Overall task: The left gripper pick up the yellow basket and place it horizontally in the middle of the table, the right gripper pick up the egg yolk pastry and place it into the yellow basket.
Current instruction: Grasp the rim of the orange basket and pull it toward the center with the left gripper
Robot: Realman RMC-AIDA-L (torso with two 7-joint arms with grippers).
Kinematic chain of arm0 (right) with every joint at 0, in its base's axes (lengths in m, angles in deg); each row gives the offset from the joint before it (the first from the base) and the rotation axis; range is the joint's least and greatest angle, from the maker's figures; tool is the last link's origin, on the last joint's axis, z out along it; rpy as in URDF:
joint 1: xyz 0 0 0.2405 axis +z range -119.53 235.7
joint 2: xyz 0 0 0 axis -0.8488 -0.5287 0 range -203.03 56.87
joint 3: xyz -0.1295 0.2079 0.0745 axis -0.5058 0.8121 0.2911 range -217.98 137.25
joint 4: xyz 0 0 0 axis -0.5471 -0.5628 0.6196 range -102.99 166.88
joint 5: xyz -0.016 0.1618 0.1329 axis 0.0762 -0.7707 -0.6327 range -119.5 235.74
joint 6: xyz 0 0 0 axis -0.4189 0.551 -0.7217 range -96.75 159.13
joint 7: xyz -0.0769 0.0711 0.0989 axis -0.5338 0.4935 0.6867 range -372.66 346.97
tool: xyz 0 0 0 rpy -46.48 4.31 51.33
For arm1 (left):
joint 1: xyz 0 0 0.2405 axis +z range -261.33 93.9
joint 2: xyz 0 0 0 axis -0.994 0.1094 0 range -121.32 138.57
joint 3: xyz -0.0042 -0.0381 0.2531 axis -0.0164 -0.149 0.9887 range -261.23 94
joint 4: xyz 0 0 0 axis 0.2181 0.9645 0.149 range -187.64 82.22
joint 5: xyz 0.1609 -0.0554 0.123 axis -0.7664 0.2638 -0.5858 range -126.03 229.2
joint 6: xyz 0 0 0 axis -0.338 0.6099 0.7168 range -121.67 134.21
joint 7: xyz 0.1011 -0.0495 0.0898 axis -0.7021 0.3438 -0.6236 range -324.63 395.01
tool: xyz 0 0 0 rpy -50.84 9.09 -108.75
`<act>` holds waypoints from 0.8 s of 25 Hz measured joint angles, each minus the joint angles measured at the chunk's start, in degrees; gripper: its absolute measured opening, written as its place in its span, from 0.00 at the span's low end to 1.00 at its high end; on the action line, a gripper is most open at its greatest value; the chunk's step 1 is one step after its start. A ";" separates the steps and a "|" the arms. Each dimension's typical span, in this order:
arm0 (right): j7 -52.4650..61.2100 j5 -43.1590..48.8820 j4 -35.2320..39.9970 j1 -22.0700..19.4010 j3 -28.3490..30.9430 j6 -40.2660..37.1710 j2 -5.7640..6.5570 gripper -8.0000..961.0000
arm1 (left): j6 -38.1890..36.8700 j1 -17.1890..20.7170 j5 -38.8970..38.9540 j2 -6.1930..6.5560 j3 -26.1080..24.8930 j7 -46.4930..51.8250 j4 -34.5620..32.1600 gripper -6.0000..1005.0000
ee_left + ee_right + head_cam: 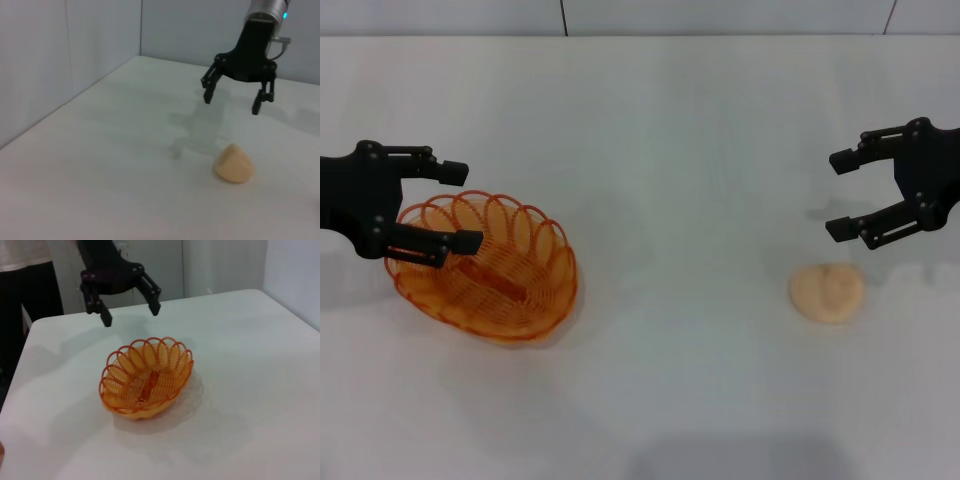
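Left gripper (460, 206), jaws spread wide, hovers over the left rim of the yellow basket (485, 268) on the table's (670, 150) left side. Right gripper (838, 193), also open, hangs just beyond the egg yolk pastry (827, 292), far right.

Bright, even overhead light, diffuse. Table (670, 130) reads near-white with mild washout, no hard glare spots. Shadows soft and faint: a grey smudge just beside the basket (485, 268), a paler one beside the pastry (827, 292), a broad dim patch on the table's near edge. Left wrist view: blurry shadow of the right gripper (233, 96) falls on the table under it. Basket wire glows translucent in the right wrist view. Focus acceptable everywhere, slight softness throughout.
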 joint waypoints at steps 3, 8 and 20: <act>-0.27 0.06 -0.16 -0.03 -0.08 -0.21 -0.12 0.90 | 0.29 -0.23 0.03 0.02 -0.06 0.28 0.00 0.87; -0.27 0.09 -0.23 -0.04 -0.24 -0.27 -0.15 0.90 | 0.97 -0.56 0.13 0.21 -0.08 0.74 0.00 0.87; -0.26 0.18 -0.32 0.01 -0.22 -0.11 -0.11 0.90 | 0.98 -0.69 -0.09 0.33 -0.08 1.12 0.00 0.87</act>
